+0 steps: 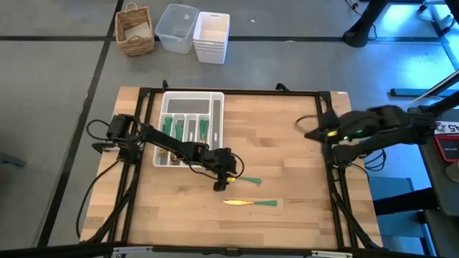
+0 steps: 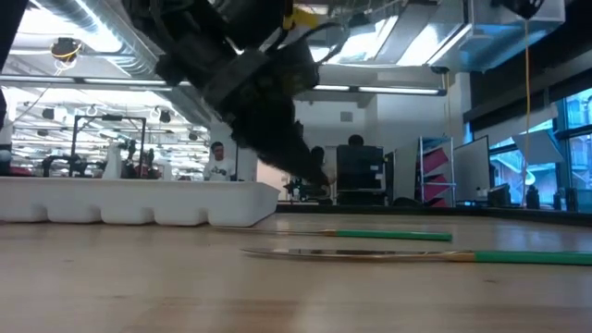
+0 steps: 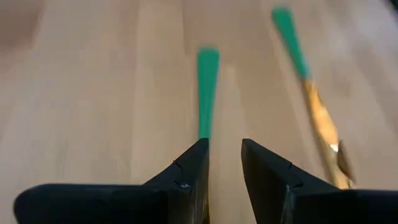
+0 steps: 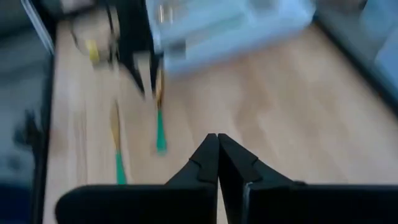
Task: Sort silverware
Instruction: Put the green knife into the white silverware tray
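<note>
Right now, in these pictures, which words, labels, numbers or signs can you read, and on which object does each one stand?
No text can be read for certain.
White label at the high view's right edge: some dark characters, too small to read.
Silverware, white tray, wicker basket, clear bin: no markings visible.
Room behind the table in the low view: any signs are too small or blurred.

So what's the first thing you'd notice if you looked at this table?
Two pieces of silverware with green handles lie loose on the wooden table: one near the front edge, the other just behind it. The left tool hangs right over that second piece, fingers apart. Behind it, the white tray already holds more green-handled pieces, while the right tool is moving, shut, at the table's right side.
</note>
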Action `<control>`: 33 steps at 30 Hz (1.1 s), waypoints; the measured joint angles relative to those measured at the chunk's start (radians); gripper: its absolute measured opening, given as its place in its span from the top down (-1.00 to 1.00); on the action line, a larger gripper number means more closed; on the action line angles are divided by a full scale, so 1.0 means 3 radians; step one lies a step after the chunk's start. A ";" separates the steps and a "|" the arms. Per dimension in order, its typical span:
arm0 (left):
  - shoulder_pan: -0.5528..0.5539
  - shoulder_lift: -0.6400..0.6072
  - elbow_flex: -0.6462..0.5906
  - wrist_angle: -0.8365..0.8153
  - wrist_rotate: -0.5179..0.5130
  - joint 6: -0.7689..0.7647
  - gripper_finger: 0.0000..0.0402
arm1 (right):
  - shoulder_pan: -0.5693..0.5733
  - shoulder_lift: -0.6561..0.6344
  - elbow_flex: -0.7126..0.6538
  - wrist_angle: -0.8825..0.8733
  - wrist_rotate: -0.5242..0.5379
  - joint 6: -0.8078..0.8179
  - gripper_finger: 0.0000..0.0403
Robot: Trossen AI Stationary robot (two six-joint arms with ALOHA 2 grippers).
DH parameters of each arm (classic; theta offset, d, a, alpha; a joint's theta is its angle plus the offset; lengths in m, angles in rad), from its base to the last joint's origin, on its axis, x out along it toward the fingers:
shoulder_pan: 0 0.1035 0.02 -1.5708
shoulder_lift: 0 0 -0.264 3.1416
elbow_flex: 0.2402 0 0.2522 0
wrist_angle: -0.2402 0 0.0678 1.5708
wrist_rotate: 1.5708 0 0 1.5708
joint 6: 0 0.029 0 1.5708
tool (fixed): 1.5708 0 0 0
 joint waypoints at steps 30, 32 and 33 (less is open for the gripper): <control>0.0102 0.0855 0.1655 -0.2216 0.0230 0.0232 0.42 | 0.0000 -0.0582 -0.0003 0.0489 0.0209 -0.0201 0.97; 0.0068 0.0874 0.1655 -0.2170 0.0213 0.0236 0.42 | 0.0000 -0.0581 -0.0003 0.0483 0.0208 -0.0201 0.97; 0.0055 0.0892 0.1655 -0.2164 0.0189 0.0252 0.42 | 0.0000 -0.0581 -0.0003 0.0484 0.0208 -0.0201 0.97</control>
